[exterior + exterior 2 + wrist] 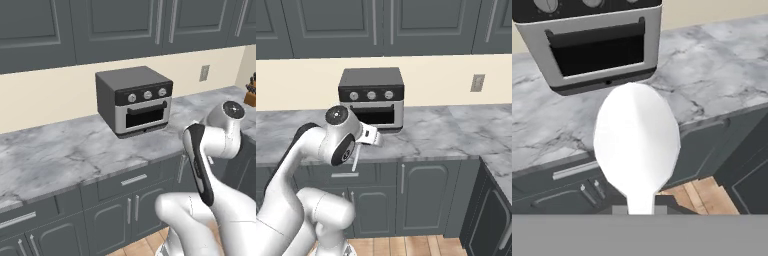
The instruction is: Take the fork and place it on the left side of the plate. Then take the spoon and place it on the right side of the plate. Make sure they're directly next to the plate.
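Pinched between the jaws is the spoon: in the hand view its pale round bowl is seen close up, w/ the handle running down to the jaws at the bottom edge. From the right base view a thin pale handle is seen hanging below the gripper, which is held out in front of the arm over the front edge of the table, approx. in front of the toaster oven. That oven, dark-bodied w/ a silver front, three knobs and a dark glass door, is set on the grey marbled table against the cream wall, and is the nearest thing beyond the spoon; it is seen just past the bowl in the hand view, apart from it. A wall outlet is seen on the wall to the right of the oven, and a knife block at the far right of the table in the left base view. Dark grey cabinets are fitted above and below the table, w/ a wood floor beneath. In the left base view the gripper is hidden behind the arm's own links.
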Controlling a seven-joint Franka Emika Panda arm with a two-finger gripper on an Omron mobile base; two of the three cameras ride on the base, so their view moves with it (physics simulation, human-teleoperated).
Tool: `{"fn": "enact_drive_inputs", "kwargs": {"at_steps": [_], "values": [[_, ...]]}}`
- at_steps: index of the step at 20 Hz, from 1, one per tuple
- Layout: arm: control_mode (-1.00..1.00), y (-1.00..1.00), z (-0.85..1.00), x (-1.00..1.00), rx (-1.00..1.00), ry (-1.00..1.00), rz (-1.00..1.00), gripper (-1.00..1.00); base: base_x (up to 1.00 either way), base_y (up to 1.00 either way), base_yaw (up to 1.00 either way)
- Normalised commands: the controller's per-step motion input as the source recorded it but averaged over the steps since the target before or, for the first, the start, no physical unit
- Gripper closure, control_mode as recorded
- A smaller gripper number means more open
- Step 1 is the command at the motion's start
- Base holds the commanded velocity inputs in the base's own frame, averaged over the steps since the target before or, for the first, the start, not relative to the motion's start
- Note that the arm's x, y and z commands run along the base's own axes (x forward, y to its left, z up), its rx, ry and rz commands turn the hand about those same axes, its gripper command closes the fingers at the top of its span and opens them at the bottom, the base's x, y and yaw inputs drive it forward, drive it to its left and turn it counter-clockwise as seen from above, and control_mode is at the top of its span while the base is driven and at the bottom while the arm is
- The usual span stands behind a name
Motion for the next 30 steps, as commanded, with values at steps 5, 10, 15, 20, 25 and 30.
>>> {"fn": "enact_drive_inputs", "kwargs": {"at_steps": [5,10,15,20,25,30], "values": [[-1.0,0.16,0.69,-0.31,-0.05,0.05,0.07,1.0,0.0,0.0,0.0],[1.0,0.04,0.12,-0.09,-0.01,0.0,0.03,1.0,-0.49,0.27,0.26],[1.0,0.0,0.0,0.0,0.0,0.0,0.0,1.0,-0.58,0.46,0.64],[1.0,0.0,0.0,0.0,0.0,0.0,0.0,1.0,-0.23,0.47,0.71],[1.0,0.0,0.0,0.0,0.0,0.0,0.0,1.0,0.0,0.54,0.76],[1.0,0.0,0.0,0.0,0.0,0.0,0.0,1.0,0.0,0.51,0.77]]}}
